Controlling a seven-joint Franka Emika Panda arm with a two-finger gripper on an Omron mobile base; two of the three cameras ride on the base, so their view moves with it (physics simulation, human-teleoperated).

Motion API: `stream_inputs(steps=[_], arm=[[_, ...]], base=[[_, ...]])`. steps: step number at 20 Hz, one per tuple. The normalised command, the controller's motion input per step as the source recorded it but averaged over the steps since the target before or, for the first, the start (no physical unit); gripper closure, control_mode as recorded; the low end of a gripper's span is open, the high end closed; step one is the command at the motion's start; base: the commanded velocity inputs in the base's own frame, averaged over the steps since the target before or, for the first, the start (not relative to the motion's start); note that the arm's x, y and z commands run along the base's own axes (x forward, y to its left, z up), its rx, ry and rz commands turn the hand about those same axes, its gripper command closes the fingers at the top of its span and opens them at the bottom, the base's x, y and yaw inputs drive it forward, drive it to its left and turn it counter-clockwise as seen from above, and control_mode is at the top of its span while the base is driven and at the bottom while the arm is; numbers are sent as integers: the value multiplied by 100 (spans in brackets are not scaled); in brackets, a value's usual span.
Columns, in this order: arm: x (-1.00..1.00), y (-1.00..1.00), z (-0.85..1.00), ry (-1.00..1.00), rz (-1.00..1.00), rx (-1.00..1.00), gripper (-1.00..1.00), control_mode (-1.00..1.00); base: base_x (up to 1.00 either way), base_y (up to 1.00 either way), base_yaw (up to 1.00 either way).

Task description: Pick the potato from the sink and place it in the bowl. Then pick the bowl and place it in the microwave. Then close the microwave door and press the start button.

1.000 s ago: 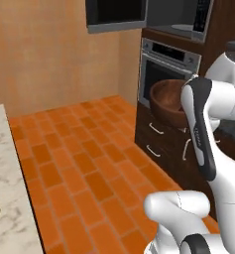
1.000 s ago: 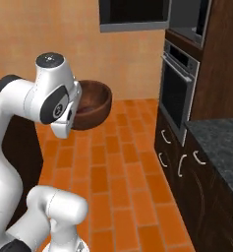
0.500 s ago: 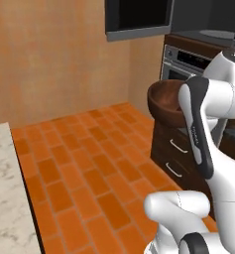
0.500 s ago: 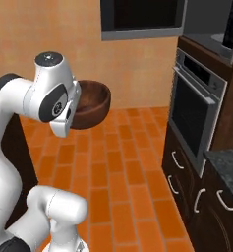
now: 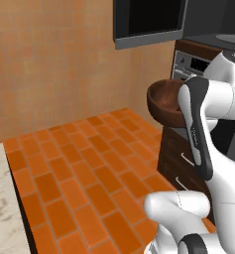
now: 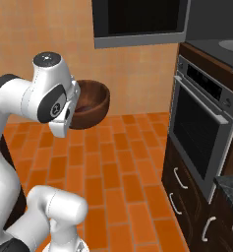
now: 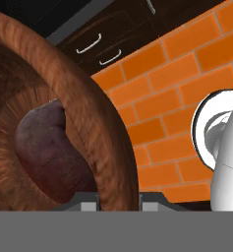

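Observation:
My gripper (image 7: pixel 119 203) is shut on the rim of the dark brown wooden bowl (image 7: pixel 105 138), one finger inside the wall and one outside. In the bowl lies the reddish-brown potato (image 7: pixel 46 147). The arm holds the bowl (image 5: pixel 164 101) at chest height above the brick floor, and the bowl (image 6: pixel 91 103) sits beside the white wrist. High up hangs the microwave door (image 6: pixel 137 19), a black panel in a grey frame, swung open. To its right is the dark microwave (image 6: pixel 211 22) with its glass turntable (image 6: pixel 231 45). The sink is out of view.
A steel-fronted oven (image 6: pixel 206 123) stands below the microwave, with dark drawers (image 6: pixel 187 197) under it and a dark counter corner (image 6: pixel 231 184) at the right. A marble counter edge (image 5: pixel 0 198) runs along the lower left. Orange brick floor (image 5: pixel 89 163) lies between.
The base has moved, so the whole scene has shifted: the microwave door and oven now sit further right and look larger. The bowl stays gripped, in the same place beside the arm.

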Motion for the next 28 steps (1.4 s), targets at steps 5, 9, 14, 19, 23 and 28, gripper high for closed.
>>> stream_inputs(steps=[5,9,14,19,23,28], arm=[[0,0,0,0,0,0,100,100],[0,0,0,0,0,0,100,100],[0,0,0,0,0,0,100,100],[0,0,0,0,0,0,100,100],[0,0,0,0,0,0,100,100],[0,0,0,0,0,0,100,100]], base=[[64,-55,-7],[41,-31,-24],[73,-6,-34],[76,-19,-32],[89,-14,-28],[60,-12,-18]])
